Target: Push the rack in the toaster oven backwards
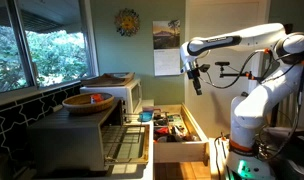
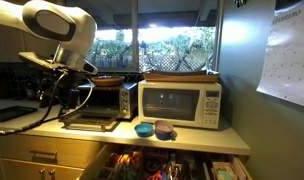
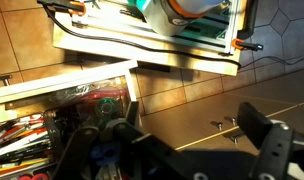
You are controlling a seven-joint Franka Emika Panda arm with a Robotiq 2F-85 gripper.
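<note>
The grey toaster oven (image 1: 72, 140) stands on the counter with its front door dropped open. The silver wire rack (image 1: 124, 146) sticks out of it over the door (image 2: 92, 119). Both also show in an exterior view, the oven (image 2: 97, 100) with the rack at its mouth. My gripper (image 1: 195, 80) hangs in the air well away from the oven, beside the open drawer, pointing down. In the wrist view its two dark fingers (image 3: 177, 140) are spread apart with nothing between them. The oven is not in the wrist view.
A white microwave (image 2: 182, 105) stands beside the oven. A wooden bowl (image 1: 89, 101) sits on the oven's top. Two small bowls (image 2: 154, 129) lie on the counter. An open drawer (image 1: 179, 150) full of tools juts out below the counter, and it shows in the wrist view (image 3: 62, 105).
</note>
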